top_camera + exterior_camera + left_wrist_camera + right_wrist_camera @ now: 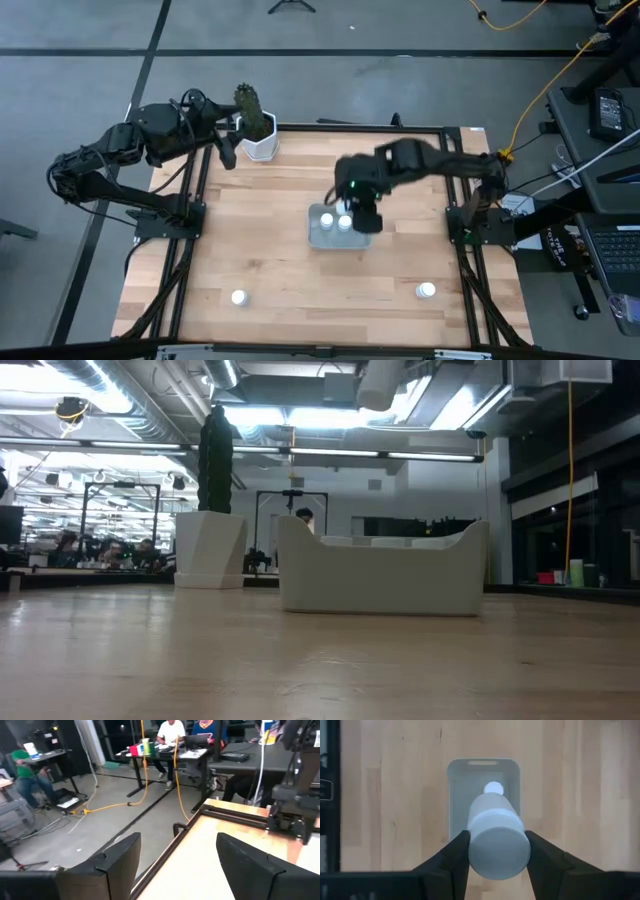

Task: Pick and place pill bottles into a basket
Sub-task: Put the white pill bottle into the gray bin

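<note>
My right gripper [497,851] hangs over the basket [457,795], shut on a white pill bottle [496,827]. The basket [322,238] is a pale shallow bin in the middle of the table, and two pill bottles stand inside it. Two more pill bottles stand on the wood near the front edge, one to the left [239,297] and one to the right [426,291]. My left gripper [175,865] is open with nothing between its fingers. It is held high at the table's far left corner [228,150], beside the cactus pot. My right gripper pinches the pill bottle's round side [474,845] between its two fingers [540,852]. The fingers come steeply from above, and the bottle lies along them, one flat end toward the wrist and the other toward the basket. The bottle is lifted clear, above the basket's opening.
A white hexagonal pot with a green cactus [258,125] stands at the far left corner, and rises beside the basket [380,575] in the low view [210,550]. Black frame rails [190,240] run along the table's sides. Bare wood surrounds the basket. People sit at desks beyond the table.
</note>
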Controlling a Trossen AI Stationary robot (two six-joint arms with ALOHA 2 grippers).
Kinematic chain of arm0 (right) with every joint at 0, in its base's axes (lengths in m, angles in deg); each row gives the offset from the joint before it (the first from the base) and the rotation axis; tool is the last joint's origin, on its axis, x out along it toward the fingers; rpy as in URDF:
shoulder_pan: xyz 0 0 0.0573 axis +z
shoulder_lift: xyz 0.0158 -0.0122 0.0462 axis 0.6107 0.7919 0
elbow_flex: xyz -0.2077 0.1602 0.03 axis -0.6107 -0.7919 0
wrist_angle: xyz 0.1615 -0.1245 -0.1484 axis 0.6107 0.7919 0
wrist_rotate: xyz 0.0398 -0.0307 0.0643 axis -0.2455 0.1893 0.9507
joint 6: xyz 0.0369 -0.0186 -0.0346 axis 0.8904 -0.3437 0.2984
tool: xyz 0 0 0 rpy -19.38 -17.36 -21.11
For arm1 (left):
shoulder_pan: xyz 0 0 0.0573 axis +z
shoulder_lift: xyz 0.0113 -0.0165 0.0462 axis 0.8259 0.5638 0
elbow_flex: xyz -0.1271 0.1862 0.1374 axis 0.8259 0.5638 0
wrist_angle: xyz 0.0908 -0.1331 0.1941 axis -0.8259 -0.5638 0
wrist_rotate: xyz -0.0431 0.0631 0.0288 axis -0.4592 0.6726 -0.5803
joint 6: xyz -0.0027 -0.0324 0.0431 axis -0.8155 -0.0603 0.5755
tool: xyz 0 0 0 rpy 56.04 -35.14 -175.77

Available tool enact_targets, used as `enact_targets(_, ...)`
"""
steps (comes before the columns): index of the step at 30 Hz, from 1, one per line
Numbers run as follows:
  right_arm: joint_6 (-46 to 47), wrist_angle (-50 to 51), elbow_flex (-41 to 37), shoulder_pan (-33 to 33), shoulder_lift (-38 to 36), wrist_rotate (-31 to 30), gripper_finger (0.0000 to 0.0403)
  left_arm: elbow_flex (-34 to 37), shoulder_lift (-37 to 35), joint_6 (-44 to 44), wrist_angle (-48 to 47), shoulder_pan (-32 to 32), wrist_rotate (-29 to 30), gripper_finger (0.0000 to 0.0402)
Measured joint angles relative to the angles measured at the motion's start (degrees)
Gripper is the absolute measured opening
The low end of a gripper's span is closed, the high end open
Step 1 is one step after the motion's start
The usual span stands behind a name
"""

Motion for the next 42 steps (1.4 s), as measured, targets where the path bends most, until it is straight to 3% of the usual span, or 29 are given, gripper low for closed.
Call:
enact_targets(9, 8.7, 1.3, -0.8, 6.9, 4.7, -2.5, 0.0152, 0.0, 0.1, -0.3, 0.0, 0.0, -5.2, 0.0253)
enact_targets(19, 8.8, 2.7, -0.8, 8.4, 10.4, -5.6, 0.0152, 0.0, 0.1, -2.4, -1.5, -2.0, -5.2, 0.0253)
enact_targets(29, 8.6, 3.0, -1.2, 8.5, 10.4, -6.6, 0.0152, 0.0, 0.8, -2.3, -3.6, -7.8, -2.0, 0.0253)
enact_targets(32, 9.0, 3.0, -6.1, 9.3, 7.6, -6.7, 0.0152, 0.0, 0.9, -2.4, -4.2, -8.8, -0.4, 0.0253)
enact_targets(36, 13.4, 1.6, -19.9, 10.1, -2.4, -6.4, 0.0152, 0.0, 1.0, -2.9, -5.2, -10.0, 1.0, 0.0253)
enact_targets(42, 13.3, -19.0, -37.3, 9.7, -15.3, -4.9, 0.0152, 0.0, 1.2, -2.9, -5.3, -10.7, 2.6, 0.0253)
